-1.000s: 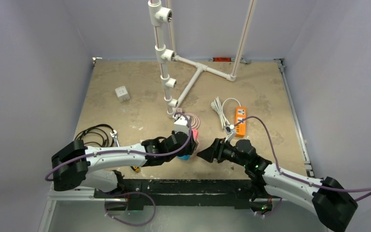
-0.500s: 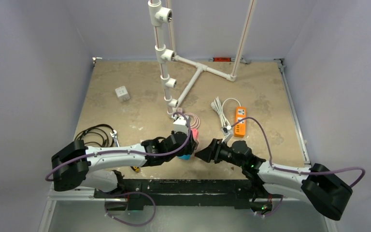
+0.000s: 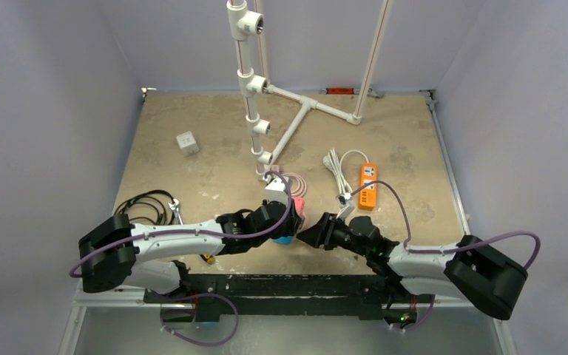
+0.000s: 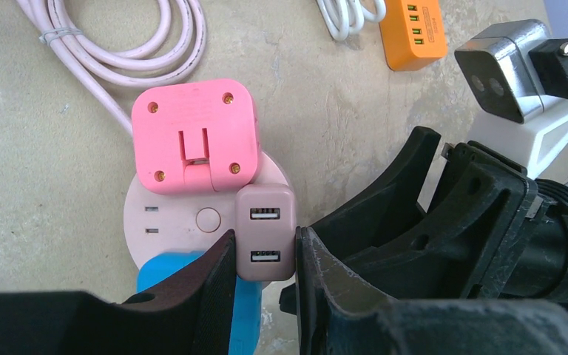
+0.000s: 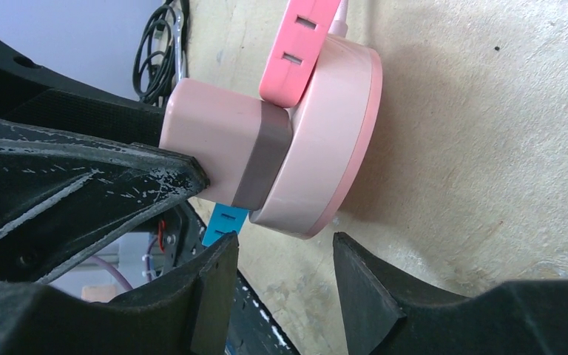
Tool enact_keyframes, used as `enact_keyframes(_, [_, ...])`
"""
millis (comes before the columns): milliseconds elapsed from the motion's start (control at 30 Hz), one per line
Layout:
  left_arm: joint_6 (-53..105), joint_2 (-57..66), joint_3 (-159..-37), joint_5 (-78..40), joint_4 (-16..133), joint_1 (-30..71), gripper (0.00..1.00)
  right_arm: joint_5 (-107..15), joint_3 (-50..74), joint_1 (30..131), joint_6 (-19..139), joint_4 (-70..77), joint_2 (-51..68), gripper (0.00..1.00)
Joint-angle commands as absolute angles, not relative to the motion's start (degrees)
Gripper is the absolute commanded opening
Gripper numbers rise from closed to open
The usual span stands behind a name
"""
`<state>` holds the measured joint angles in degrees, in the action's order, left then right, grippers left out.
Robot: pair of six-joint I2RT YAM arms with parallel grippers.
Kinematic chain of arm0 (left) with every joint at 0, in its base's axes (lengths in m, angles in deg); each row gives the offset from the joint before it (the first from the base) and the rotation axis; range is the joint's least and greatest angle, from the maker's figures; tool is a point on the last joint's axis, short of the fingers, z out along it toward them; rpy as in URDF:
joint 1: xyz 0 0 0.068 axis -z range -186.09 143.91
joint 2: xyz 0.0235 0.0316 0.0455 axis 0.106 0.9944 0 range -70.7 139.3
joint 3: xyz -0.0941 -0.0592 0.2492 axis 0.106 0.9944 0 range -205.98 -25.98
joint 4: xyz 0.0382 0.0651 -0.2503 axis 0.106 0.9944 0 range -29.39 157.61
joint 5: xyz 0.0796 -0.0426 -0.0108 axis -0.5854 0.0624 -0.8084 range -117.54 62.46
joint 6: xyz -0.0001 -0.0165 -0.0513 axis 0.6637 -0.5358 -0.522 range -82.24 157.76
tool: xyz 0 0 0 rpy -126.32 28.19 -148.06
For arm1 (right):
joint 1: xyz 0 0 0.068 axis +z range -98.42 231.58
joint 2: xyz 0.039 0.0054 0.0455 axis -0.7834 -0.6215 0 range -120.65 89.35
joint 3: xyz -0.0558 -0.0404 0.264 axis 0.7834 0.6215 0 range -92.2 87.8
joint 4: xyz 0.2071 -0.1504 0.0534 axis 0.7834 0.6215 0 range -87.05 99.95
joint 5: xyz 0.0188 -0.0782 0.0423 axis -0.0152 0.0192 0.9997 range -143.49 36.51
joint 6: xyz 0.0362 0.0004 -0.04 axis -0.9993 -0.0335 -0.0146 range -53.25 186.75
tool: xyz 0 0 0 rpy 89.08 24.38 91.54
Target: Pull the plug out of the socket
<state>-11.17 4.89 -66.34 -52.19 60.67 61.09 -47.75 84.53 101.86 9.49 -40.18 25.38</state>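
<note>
A round pale pink socket lies on the table and carries a pink square plug, a dusty-pink USB charger plug and a blue plug. My left gripper is shut on the sides of the USB charger plug, which is seated in the socket. In the right wrist view the socket and the charger sit just ahead of my right gripper. The right gripper is open, with the socket's rim just beyond its fingertips and apart from them. In the top view both grippers meet at the socket.
An orange power strip with a white cable lies to the right. A white PVC pipe frame stands behind the socket. A white cube adapter is at the far left, and a black cable coil at the near left.
My right arm has crept left, bringing its open gripper closer to the socket. The left gripper and the plugs have not moved.
</note>
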Motion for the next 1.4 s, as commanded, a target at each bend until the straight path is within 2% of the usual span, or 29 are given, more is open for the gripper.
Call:
enact_keyframes(0, [-12.08, 4.01, -66.5, -52.07, 55.79, 60.8, 0.0, -50.31, 83.4, 102.5, 8.0, -45.49, 23.79, 0.53])
enact_keyframes(233, [-12.41, 4.1, -66.41, -51.8, 55.69, 60.8, 0.0, -51.8, 83.0, 102.86, 6.85, -47.35, 22.43, 0.51])
enact_keyframes(800, [-12.43, 3.94, -66.41, -49.89, 54.4, 60.8, 0.0, -53.32, 82.14, 103.17, 4.87, -50.68, 17.37, 0.38])
enact_keyframes(900, [-12.3, 3.84, -66.41, -49.78, 54.3, 60.8, 0.0, -54.39, 81.68, 103.17, 4.79, -50.77, 15.95, 0.29])
enact_keyframes(1100, [-11.9, 2.45, -66.14, -50.08, 54.6, 60.01, 0.0, -54.9, 82.65, 103.17, 3.35, -52.41, 11.85, 0.02])
enact_keyframes(1367, [-12.35, 0.45, -63.27, -50.59, 54.62, 57.05, 0.0, -54.14, 85.31, 103.25, 0.63, -60.57, 4.52, 0.0])
